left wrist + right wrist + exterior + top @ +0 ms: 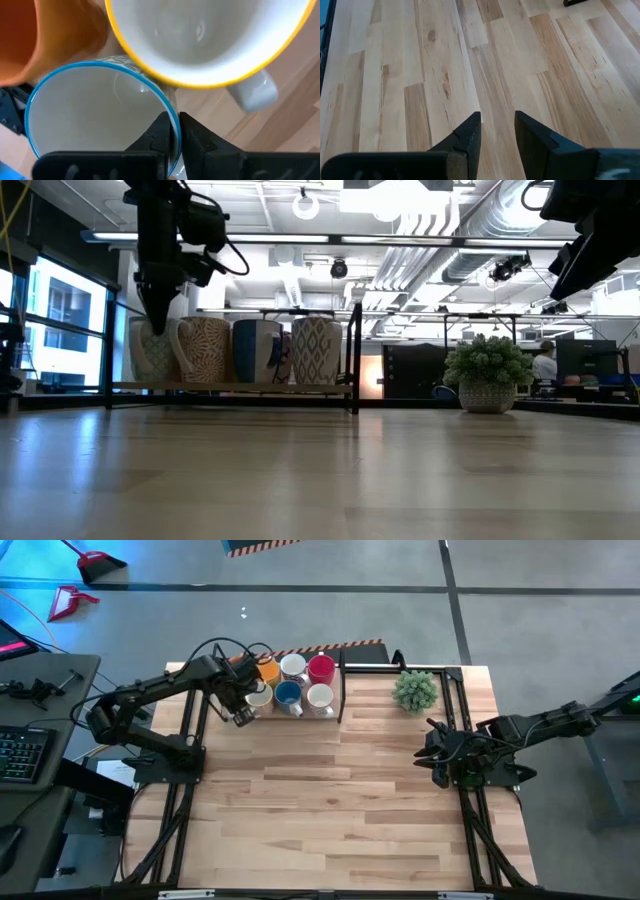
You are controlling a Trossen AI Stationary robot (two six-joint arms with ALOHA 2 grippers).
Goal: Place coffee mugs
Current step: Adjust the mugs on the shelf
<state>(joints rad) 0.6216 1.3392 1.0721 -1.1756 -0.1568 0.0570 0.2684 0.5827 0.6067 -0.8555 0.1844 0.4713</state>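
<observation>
Several coffee mugs stand close together on a low dark rack [341,700] at the table's far edge: an orange one [266,669], a red one [321,667], a blue one [288,693] and white ones. My left gripper [244,712] is at the near-left mug [259,697], which has a white inside and a thin blue rim [95,120]. In the low view that mug [150,352] is the leftmost of the row. A yellow-rimmed mug [200,40] stands right beside it. My right gripper [437,754] waits open above the bare right side of the table. My left gripper [172,132] comes from above, pointing down, onto the blue-rimmed mug's wall at the rim [174,120]. One finger [159,132] is inside the mug and one [195,137] is outside, with the wall pinched between them. The mug stands upright on the rack.
A small green potted plant [415,690] stands to the right of the rack near the far edge. The rack's upright black post [355,355] borders the mugs on the right. The wooden tabletop [330,800] in front of the rack is free room.
</observation>
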